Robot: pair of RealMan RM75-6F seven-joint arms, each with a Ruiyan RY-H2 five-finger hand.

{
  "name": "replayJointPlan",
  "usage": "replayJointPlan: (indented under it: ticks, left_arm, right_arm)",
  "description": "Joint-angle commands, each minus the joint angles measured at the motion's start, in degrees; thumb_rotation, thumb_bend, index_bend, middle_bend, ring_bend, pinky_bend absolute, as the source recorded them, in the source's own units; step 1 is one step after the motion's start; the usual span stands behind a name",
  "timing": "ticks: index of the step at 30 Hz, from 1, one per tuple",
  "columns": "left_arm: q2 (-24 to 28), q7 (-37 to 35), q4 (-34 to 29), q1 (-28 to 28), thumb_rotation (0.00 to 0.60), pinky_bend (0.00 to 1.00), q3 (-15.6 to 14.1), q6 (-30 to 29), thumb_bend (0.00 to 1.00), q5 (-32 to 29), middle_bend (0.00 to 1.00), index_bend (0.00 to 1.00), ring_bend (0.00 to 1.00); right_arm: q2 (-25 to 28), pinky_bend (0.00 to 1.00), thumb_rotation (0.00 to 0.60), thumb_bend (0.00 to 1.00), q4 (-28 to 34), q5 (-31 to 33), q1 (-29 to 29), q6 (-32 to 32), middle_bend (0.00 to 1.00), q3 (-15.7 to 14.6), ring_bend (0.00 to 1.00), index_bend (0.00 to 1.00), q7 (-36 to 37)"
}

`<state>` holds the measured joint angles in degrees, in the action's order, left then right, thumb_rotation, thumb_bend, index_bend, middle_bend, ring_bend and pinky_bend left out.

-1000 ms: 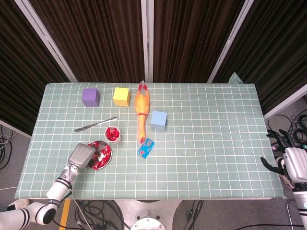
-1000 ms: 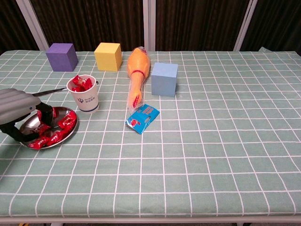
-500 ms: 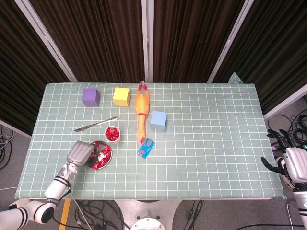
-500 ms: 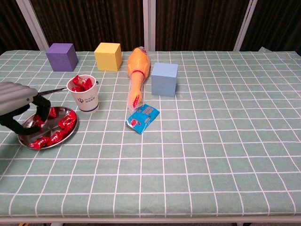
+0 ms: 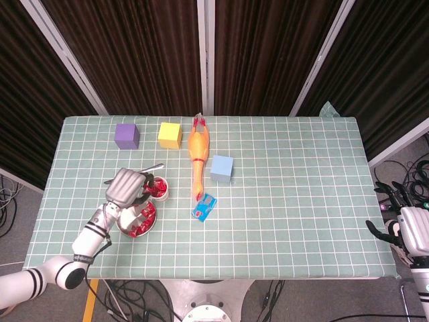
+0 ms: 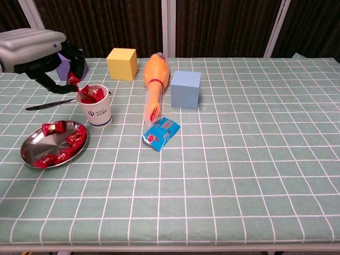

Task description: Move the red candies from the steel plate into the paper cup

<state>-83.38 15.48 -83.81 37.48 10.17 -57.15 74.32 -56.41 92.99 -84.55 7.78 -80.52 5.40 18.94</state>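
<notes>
Red wrapped candies [image 6: 57, 142] lie on the round steel plate [image 6: 29, 147] on the green checked table [image 6: 239, 159]; more fill the white paper cup [image 6: 94, 109] just beside it. The left hand [image 6: 37, 48] hovers over the cup, fingers [image 6: 74, 71] pinching one candy [image 6: 73, 79]. Right hand [image 5: 409, 228] hangs off the table edge, fingers apart.

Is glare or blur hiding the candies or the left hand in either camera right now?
Chest view: sharp and evenly lit, the steel plate shows only mild sheen, and the red candies read clearly. The left hand is cropped at the frame's left edge. Head view: sharp, but that hand covers part of the plate.
</notes>
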Motion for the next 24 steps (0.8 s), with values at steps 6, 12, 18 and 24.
replayJointPlan:
  ticks: [6, 12, 18, 24]
  left_arm:
    - [-2.6, 3.5, 2.0, 2.7, 0.600, 1.00, 0.3, 2.4, 0.43, -2.7, 0.64, 0.62, 0.90]
    - [-3.3, 5.4, 1.7, 2.8, 0.600, 1.00, -0.5, 1.6, 0.42, -3.1, 0.56, 0.56, 0.89]
    - [-3.2, 6.7, 1.8, 2.9, 0.600, 1.00, -1.2, 1.6, 0.42, -4.1, 0.50, 0.45, 0.89]
    - [-1.9, 7.8, 0.1, 1.8, 0.600, 1.00, -1.8, -0.6, 0.41, -4.1, 0.45, 0.40, 0.88]
  right_arm:
    - [0.0, 0.43, 0.600, 0.19, -0.4, 0.5, 0.0, 0.3, 0.24, 0.1, 0.07, 0.12, 0.2]
    - [-0.1, 0.43, 0.600, 0.20, -0.6, 0.5, 0.0, 0.5, 0.24, 0.1, 0.07, 0.12, 0.5]
    - [0.0, 0.43, 0.600, 0.20, -0.7, 0.5, 0.0, 0.4, 0.24, 0.2, 0.07, 0.12, 0.6]
    - [-0.1, 0.43, 0.600, 0.20, -0.6, 0.3, 0.1, 0.5, 0.24, 0.2, 0.07, 0.12, 0.6]
